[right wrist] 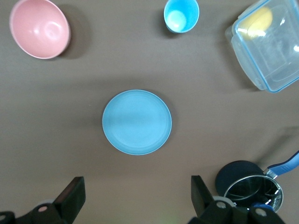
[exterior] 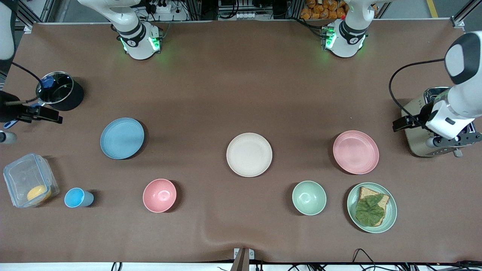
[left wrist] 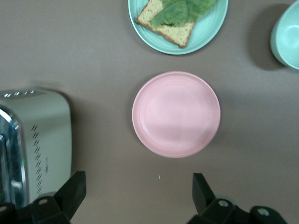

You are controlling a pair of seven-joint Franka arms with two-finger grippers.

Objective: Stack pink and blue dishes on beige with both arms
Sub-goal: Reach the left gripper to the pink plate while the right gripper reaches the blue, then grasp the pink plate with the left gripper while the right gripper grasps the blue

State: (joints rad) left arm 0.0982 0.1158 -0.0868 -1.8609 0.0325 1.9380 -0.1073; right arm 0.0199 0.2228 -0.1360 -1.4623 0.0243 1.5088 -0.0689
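The beige plate [exterior: 249, 154] lies flat at the table's middle with nothing on it. Toward the right arm's end lies the blue plate [exterior: 122, 138], also bare [right wrist: 137, 122]. The pink plate [exterior: 356, 152] lies toward the left arm's end [left wrist: 176, 114]. My left gripper [exterior: 400, 123] hangs high beside the pink plate, in front of a toaster; its fingers are wide open and empty [left wrist: 138, 186]. My right gripper [exterior: 52, 116] hangs high over the table's edge past the blue plate, open and empty [right wrist: 135, 186].
A toaster [exterior: 416, 145] stands under the left arm. Nearer the camera are a green plate [exterior: 391, 214] with bread and a leaf, a green bowl [exterior: 309, 197], a pink bowl [exterior: 159, 195], a blue cup [exterior: 77, 197] and a clear box [exterior: 19, 177]. A black pot [exterior: 56, 90] sits by the right gripper.
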